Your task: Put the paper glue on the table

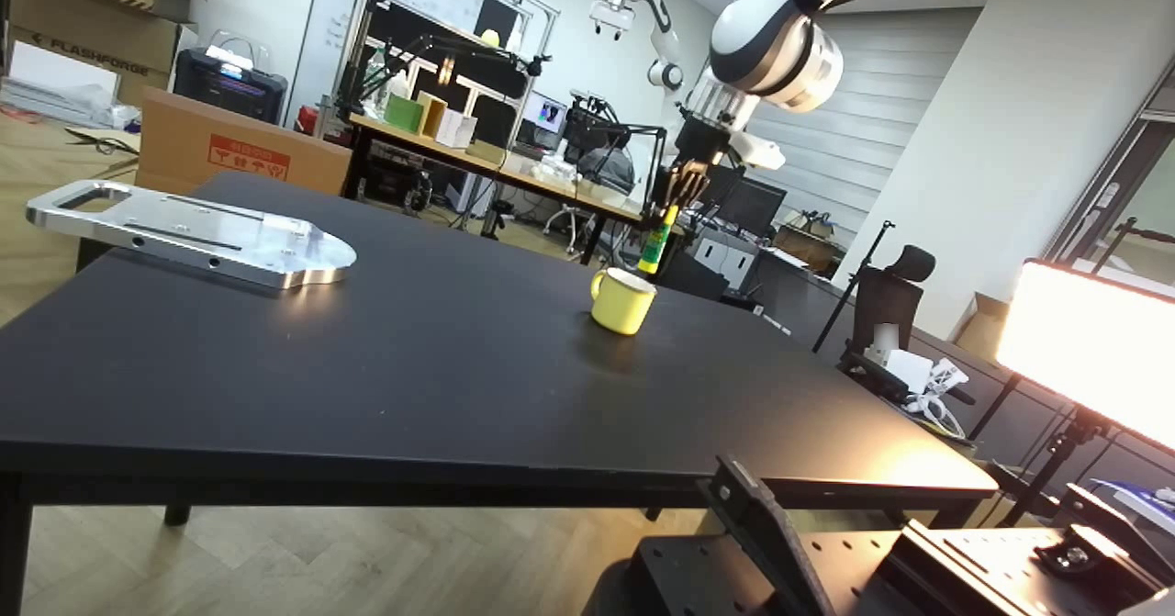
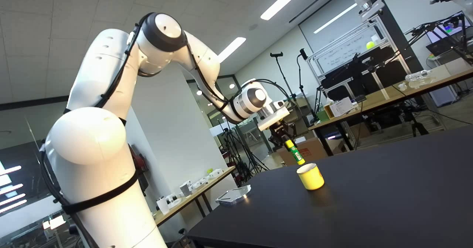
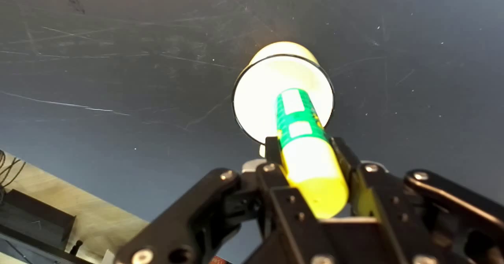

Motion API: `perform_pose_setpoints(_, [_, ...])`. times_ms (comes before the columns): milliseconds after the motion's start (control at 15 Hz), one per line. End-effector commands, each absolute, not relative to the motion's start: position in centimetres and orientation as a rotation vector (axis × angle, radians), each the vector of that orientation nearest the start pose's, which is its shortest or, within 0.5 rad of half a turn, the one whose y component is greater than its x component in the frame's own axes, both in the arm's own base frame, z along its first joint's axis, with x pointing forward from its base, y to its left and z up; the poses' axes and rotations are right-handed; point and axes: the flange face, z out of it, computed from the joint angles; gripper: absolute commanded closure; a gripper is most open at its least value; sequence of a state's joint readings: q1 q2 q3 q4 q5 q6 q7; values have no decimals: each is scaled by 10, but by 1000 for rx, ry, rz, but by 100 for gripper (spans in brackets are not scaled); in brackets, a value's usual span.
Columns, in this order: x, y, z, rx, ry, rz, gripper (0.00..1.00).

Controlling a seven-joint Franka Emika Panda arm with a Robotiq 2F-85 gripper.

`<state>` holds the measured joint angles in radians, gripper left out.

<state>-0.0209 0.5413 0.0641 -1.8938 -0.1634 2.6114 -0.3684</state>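
The paper glue is a yellow and green stick (image 1: 655, 247), also seen in an exterior view (image 2: 295, 153) and the wrist view (image 3: 300, 116). My gripper (image 3: 307, 150) is shut on its upper yellow end; the gripper also shows in both exterior views (image 1: 675, 203) (image 2: 285, 139). The stick hangs tilted, its lower end just above the rim of a yellow mug (image 1: 622, 304). The mug, also in an exterior view (image 2: 312, 177), stands upright on the dark table (image 1: 413, 377). In the wrist view the stick covers part of the mug's white inside (image 3: 256, 98).
A silver metal plate with a handle slot (image 1: 193, 230) lies at another part of the table, also visible in an exterior view (image 2: 233, 196). A cardboard box (image 1: 243, 152) stands beyond the table edge. A bright light panel (image 1: 1092, 350) stands beside the table.
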Motion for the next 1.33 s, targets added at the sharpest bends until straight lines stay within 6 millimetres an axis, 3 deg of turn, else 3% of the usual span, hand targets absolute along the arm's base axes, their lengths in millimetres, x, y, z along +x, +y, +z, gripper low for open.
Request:
perform_pose_setpoints(0, [599,11,283,-3168,-813,-239,91])
perform_pose_setpoints(267, [535,-21,291,-3205,-734,-267,91])
perform_pose_setpoints(400, [499,-41,278,-3199,-650,-269,91])
perform_pose_setpoints(600, [462,-73,249,-3191,-519,-308,91])
perform_pose_setpoints(867, [435,-112,212,-3183,-281,-200,91])
perform_pose_setpoints(1267, [421,-159,175,-3211,-112,-191,91])
